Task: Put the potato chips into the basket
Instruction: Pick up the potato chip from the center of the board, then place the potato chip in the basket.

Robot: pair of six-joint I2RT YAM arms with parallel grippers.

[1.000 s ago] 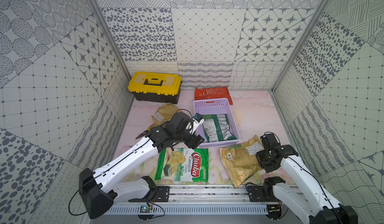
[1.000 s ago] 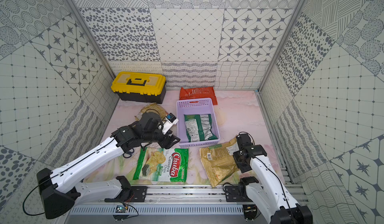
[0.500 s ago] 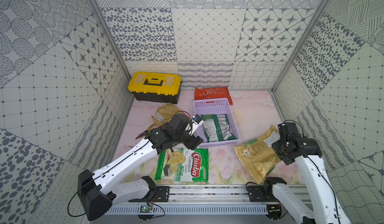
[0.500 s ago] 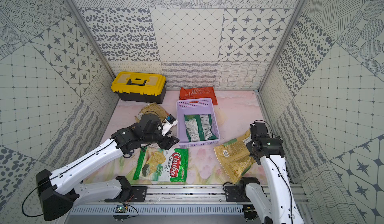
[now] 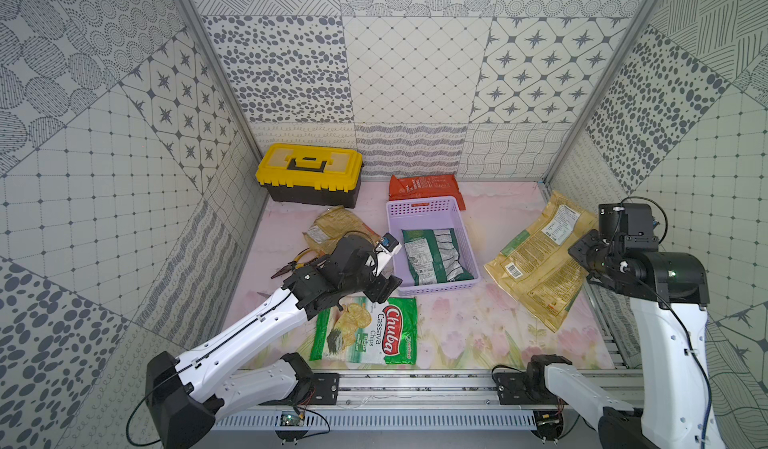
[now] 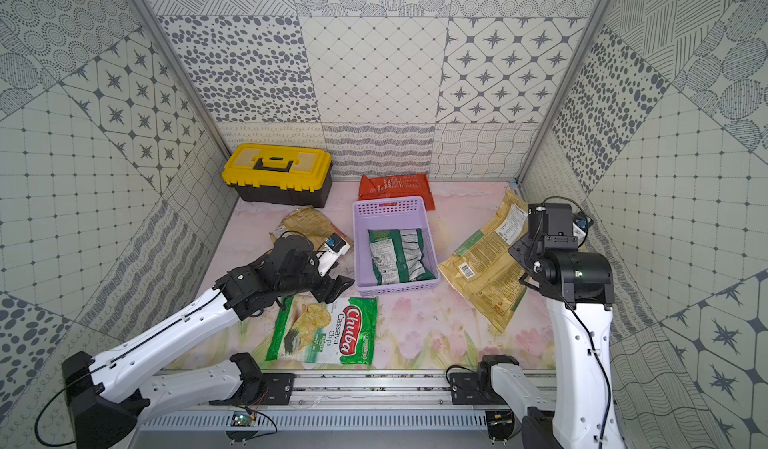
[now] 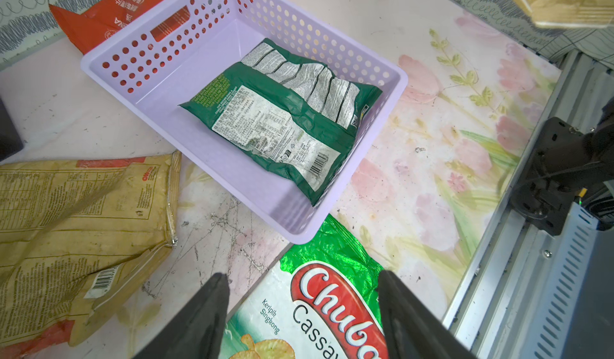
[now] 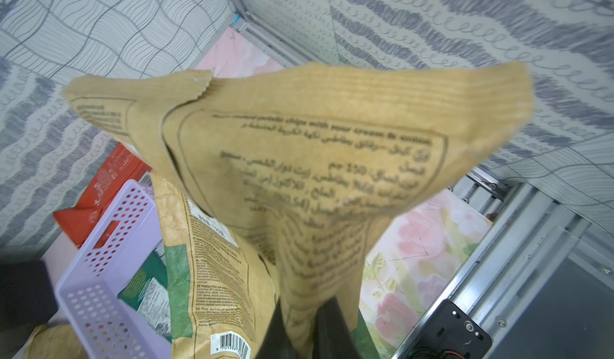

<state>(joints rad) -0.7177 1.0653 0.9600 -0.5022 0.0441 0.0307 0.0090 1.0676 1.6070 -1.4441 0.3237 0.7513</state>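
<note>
The lavender basket (image 5: pixel 422 206) (image 7: pixel 166 51) stands mid-table with a dark green chip bag (image 5: pixel 434 255) (image 7: pixel 282 118) lying inside it. My right gripper (image 8: pixel 300 310) is shut on one edge of a golden-tan bag (image 5: pixel 540 255) (image 8: pixel 315 161), which hangs raised to the right of the basket. My left gripper (image 7: pixel 302 284) is open well above the top edge of the green-white Chuba bag (image 5: pixel 370 330) (image 7: pixel 319 294), at the basket's near left corner. A second tan bag (image 5: pixel 336 226) lies left of the basket. An orange-red bag (image 5: pixel 424 187) lies behind it.
A yellow-lidded black toolbox (image 5: pixel 309 174) sits at the back left. Pliers (image 5: pixel 295 266) lie by my left arm. The metal rail (image 5: pixel 415 384) runs along the front edge, and patterned walls close in the table on three sides.
My right arm has lifted the golden-tan bag off the table and carried it up and to the right. The left gripper has stayed open near the basket's front corner.
</note>
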